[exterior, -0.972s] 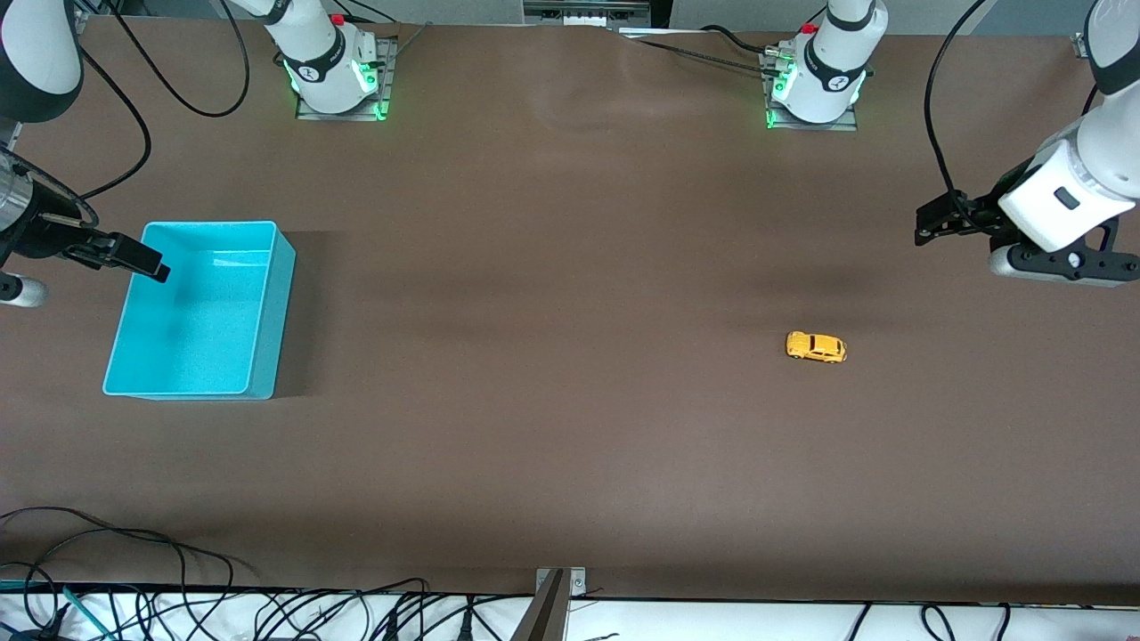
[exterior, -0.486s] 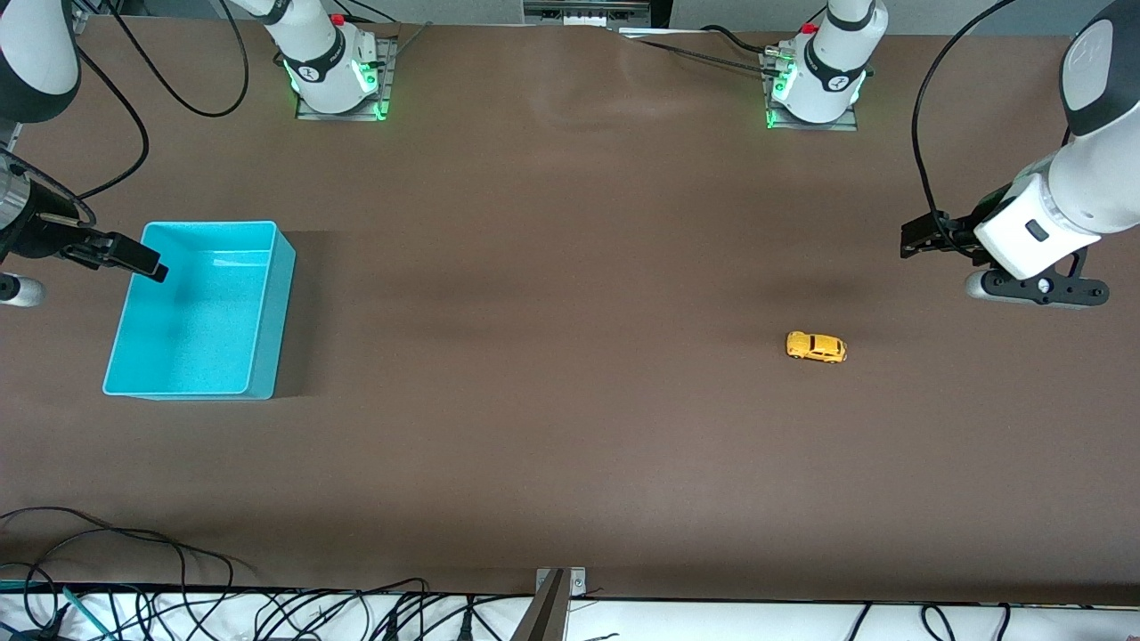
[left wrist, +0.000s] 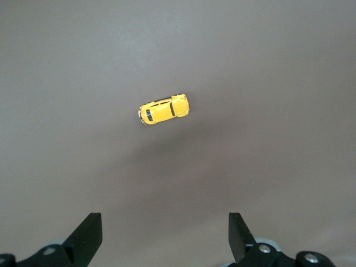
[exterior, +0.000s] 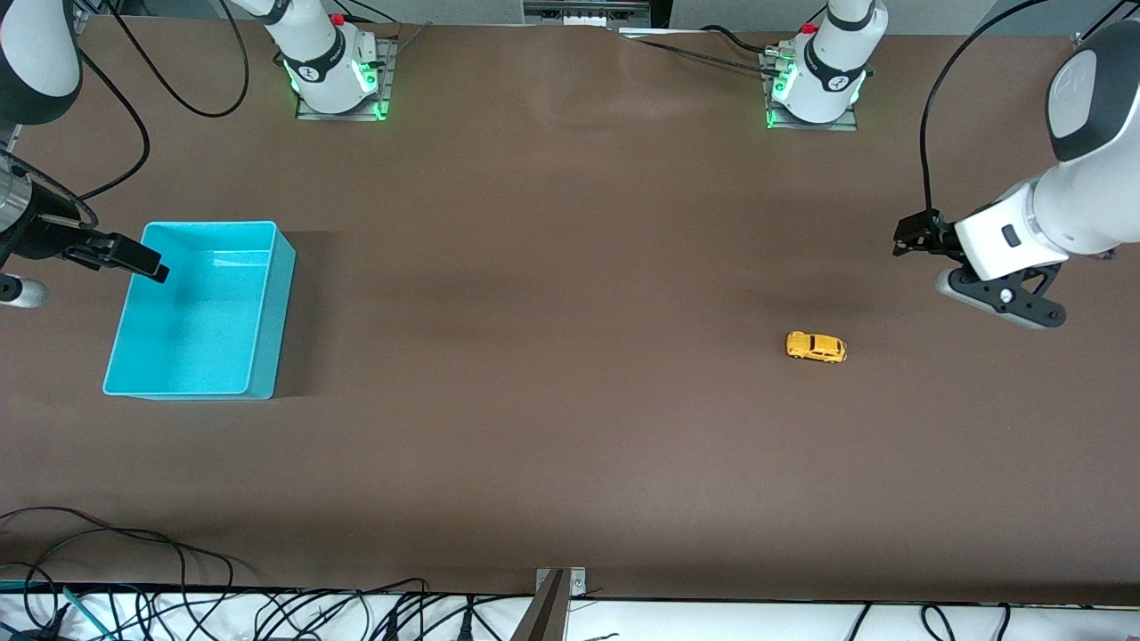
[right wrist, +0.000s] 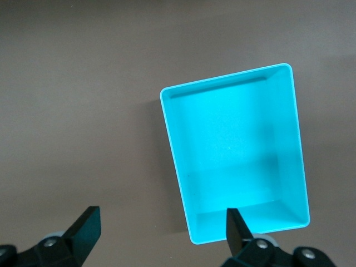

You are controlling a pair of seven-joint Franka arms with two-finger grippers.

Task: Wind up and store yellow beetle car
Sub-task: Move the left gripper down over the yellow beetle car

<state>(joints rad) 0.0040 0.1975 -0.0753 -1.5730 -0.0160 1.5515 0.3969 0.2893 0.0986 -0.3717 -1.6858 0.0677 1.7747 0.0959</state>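
Note:
The yellow beetle car (exterior: 815, 347) (left wrist: 163, 109) stands on its wheels on the brown table, toward the left arm's end. My left gripper (exterior: 910, 236) (left wrist: 165, 222) hangs open and empty over bare table, a short way from the car toward the left arm's end. The turquoise bin (exterior: 196, 329) (right wrist: 239, 161) sits empty at the right arm's end. My right gripper (exterior: 142, 258) (right wrist: 161, 219) is open and empty over the bin's inner rim, one finger above the bin and the other above the table beside it.
Both arm bases (exterior: 337, 71) (exterior: 815, 85) stand along the table edge farthest from the front camera. Loose cables (exterior: 134, 570) lie along the table edge nearest to it. Brown tabletop (exterior: 552, 338) stretches between the bin and the car.
The left arm has swung its hand in from the table's end toward the car, and the wrist has turned. The right arm, bin and car have not moved.

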